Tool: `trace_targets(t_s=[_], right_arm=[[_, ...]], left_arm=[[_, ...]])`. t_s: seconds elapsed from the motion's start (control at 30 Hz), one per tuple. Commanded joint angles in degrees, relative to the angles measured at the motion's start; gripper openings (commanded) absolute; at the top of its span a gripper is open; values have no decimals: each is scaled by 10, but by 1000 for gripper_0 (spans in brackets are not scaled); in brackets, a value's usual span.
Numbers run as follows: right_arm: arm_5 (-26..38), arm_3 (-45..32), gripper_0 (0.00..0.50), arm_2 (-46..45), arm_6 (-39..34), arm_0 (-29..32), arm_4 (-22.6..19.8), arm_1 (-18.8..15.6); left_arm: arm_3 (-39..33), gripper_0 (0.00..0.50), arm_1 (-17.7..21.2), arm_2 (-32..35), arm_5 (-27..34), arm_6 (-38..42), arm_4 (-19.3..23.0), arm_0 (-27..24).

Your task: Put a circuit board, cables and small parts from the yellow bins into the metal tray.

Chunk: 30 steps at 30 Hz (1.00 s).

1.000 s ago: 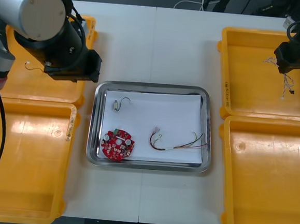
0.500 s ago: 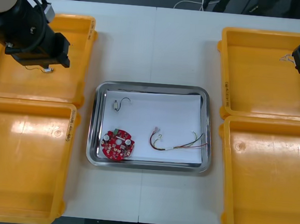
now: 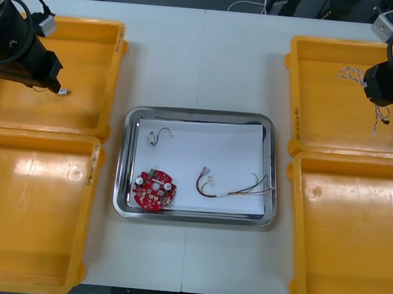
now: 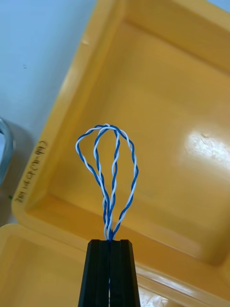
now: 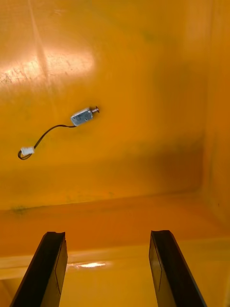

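Pinching a looped twisted blue and white cable (image 4: 113, 163), the right gripper (image 4: 110, 242) dangles its ends in front view. Left gripper (image 5: 108, 238) gapes over a small metal part (image 5: 82, 116).

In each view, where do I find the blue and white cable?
Front view: the blue and white cable hangs from the right gripper over the far right bin.
Right wrist view: looped, pinched between the shut fingers.
Left wrist view: the left gripper, open, faces the far left bin.
Shared landmark: the far right bin.

Left tool (image 5: 107, 234) spread (wide), right tool (image 4: 109, 242) clamped
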Motion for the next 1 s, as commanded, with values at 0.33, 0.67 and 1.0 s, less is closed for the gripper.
trace_targets(t_s=[0.33,0.67,1.0], right_arm=[[2,-102,0,143,16,6,-98,-43],[2,-93,0,269,30,-63,-111,-53],[-1,19,0,318,52,-153,-172,-15]], left_arm=[[136,500,30,23,-153,-68,-5,-58],[209,500,29,-26,-237,-87,5,-74],[243,500,15,-54,-277,-89,21,-74]])
